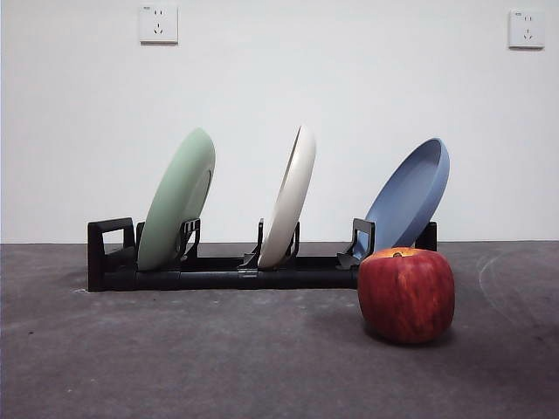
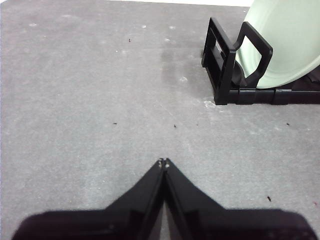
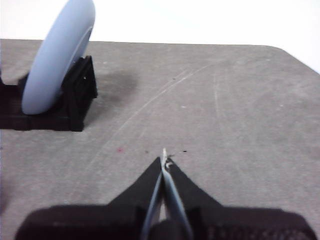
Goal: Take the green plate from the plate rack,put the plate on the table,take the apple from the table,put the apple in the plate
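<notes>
My left tool (image 2: 164,162) and right tool (image 3: 164,159) are both closed, empty, above the surface (image 1: 218,358). The green plate (image 1: 177,201) stands in the plate rack (image 1: 218,272); the apple (image 1: 406,294) rests just before the rack's opposite end.

The plate rack (image 1: 218,272) is set across the middle of the table (image 1: 175,367), running left to right, with its loop handle at the left end. Three plates are held leaning in its slots: the green plate (image 1: 177,200) at the left, the cream-white plate (image 1: 290,196) in the middle, and the blue plate (image 1: 409,195) at the right. The apple (image 1: 406,294) is placed on the table just in front of the rack's right end, nearer than the blue plate.
</notes>
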### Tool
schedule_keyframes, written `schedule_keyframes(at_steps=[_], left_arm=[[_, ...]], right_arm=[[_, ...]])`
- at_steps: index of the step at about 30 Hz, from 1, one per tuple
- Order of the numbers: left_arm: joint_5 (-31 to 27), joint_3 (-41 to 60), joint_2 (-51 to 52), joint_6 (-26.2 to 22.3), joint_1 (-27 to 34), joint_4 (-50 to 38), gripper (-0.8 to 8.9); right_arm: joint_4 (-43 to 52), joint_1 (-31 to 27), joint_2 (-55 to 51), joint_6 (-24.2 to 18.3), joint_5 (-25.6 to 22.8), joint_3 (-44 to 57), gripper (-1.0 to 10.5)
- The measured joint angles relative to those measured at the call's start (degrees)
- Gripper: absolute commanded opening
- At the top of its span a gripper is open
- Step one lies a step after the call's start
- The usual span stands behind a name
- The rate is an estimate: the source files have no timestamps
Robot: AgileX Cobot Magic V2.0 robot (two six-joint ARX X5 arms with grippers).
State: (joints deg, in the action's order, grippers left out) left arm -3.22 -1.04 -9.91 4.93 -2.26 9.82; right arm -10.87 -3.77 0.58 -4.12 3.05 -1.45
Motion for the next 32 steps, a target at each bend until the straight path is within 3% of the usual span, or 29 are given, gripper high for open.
schedule_keyframes(at_steps=[2,7,9,12,15,19,22,27,29,32], left_arm=[[0.39,0.0,0.0,0.07,0.0,0.0,-0.03],[4.17,0.0,0.0,4.55,0.0,-2.16,-0.04],[7.58,0.0,-0.04,6.08,0.0,-2.14,-0.04],[15.26,-1.66,-1.22,9.38,0.0,-0.7,-0.05],[22.29,-9.88,-4.26,10.64,0.0,1.2,-0.05],[25.05,-25.88,-12.7,10.78,0.0,7.02,-0.05],[30.12,-39.32,-21.31,10.78,0.0,12.07,-0.04],[38.77,-56.87,-33.77,9.55,-0.04,23.02,-0.04],[39.98,-62.95,-38.21,8.04,-0.24,27.23,-0.04],[40.04,-71.21,-45.24,5.16,-0.94,32.96,0.0]], right_arm=[[0.15,0.0,0.0,4.15,1.16,0.0,0.0],[0.17,0.0,0.0,23.52,2.8,0.0,0.0],[0.2,0.0,0.0,28.33,5.18,-0.02,-0.1],[-0.55,0.0,1.07,32.09,13.07,-1.2,-0.1],[-0.96,0.02,6.21,31.82,17.38,-6.58,-0.1],[-1.44,0.0,19.34,27.93,21.97,-20.22,-0.1],[-3.52,0.0,30.93,25.27,27.04,-33.18,-0.1],[-6.97,0.02,43.43,24.61,37.94,-49.4,0.0],[-8.94,0.26,46.99,24.28,41.81,-54.45,0.0],[-13.38,2.12,51.78,22.88,43.06,-61.16,0.6]])
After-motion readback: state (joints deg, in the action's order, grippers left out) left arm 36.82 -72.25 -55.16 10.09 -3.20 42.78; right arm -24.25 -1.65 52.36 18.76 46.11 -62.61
